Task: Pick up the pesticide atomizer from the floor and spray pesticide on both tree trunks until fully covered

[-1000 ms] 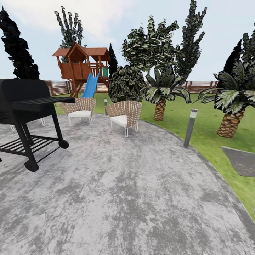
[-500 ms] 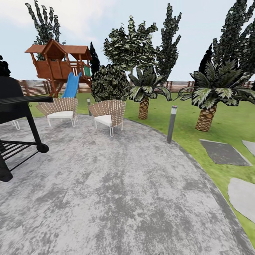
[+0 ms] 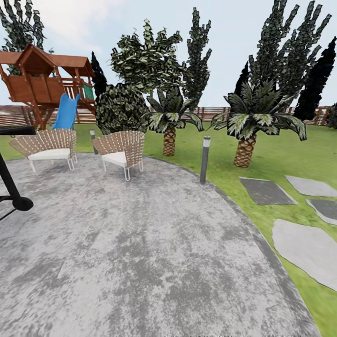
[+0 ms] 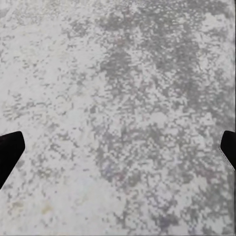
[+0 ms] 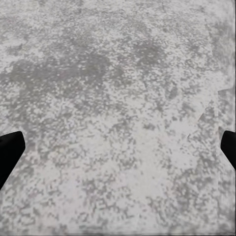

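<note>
Head view: the whole picture has slid leftward since a second ago, so the camera is turning right — the grill [image 3: 11, 196] is nearly out of frame and stepping stones [image 3: 304, 243] on the lawn [image 3: 281, 154] have come in. I judge the robot is searching; the pesticide atomizer is not yet found.

Left wrist view: the left gripper [image 4: 118, 152] is spread wide and empty over mottled grey paving [image 4: 118, 73].

Right wrist view: the right gripper [image 5: 118, 152] is likewise wide apart, holding nothing.

Patio [image 3: 140, 262] mottled grey concrete, rough matt. Chairs [image 3: 122, 149] woven wicker, white cushions. Playhouse [image 3: 42, 79] brown wood, slide [image 3: 65, 112] smooth blue plastic. Fence [image 3: 210, 113] slatted wood. Stepping stones [image 3: 304, 243] matt grey.
</note>
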Robot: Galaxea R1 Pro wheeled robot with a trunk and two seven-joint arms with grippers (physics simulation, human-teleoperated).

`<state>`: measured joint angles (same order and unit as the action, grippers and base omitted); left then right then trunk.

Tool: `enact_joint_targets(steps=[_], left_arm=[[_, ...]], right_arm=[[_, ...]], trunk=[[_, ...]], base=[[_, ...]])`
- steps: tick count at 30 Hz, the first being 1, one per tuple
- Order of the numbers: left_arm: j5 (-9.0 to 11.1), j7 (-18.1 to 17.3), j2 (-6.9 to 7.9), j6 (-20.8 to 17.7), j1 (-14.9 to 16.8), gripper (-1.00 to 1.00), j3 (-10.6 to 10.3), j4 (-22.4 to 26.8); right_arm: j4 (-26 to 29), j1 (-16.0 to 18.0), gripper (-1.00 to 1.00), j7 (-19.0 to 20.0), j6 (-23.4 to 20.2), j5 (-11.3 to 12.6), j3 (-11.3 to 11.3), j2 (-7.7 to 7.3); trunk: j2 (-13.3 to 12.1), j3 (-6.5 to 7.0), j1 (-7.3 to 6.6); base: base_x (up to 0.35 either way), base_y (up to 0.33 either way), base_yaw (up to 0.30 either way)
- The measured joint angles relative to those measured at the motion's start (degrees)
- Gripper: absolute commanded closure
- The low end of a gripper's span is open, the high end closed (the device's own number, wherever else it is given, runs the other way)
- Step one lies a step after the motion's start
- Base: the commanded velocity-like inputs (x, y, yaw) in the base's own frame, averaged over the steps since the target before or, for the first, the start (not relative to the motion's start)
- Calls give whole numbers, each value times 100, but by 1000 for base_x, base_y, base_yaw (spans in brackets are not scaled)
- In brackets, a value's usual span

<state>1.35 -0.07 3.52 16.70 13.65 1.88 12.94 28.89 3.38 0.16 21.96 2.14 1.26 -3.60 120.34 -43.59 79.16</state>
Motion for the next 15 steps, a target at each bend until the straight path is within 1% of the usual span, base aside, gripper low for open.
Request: enact_joint_targets(steps=[7,15], left_arm=[[-4,0,0,0,2,-100,-3,0],[-6,0,0,0,1,-100,-2,1]], right_arm=[[0,0,-100,3,0,-4,0,0],[-1,1,-100,14,0,-7,-9,0]], trunk=[[281,-145,154],[602,-342,330]], base=[[0,0,-290],[0,0,-191]])
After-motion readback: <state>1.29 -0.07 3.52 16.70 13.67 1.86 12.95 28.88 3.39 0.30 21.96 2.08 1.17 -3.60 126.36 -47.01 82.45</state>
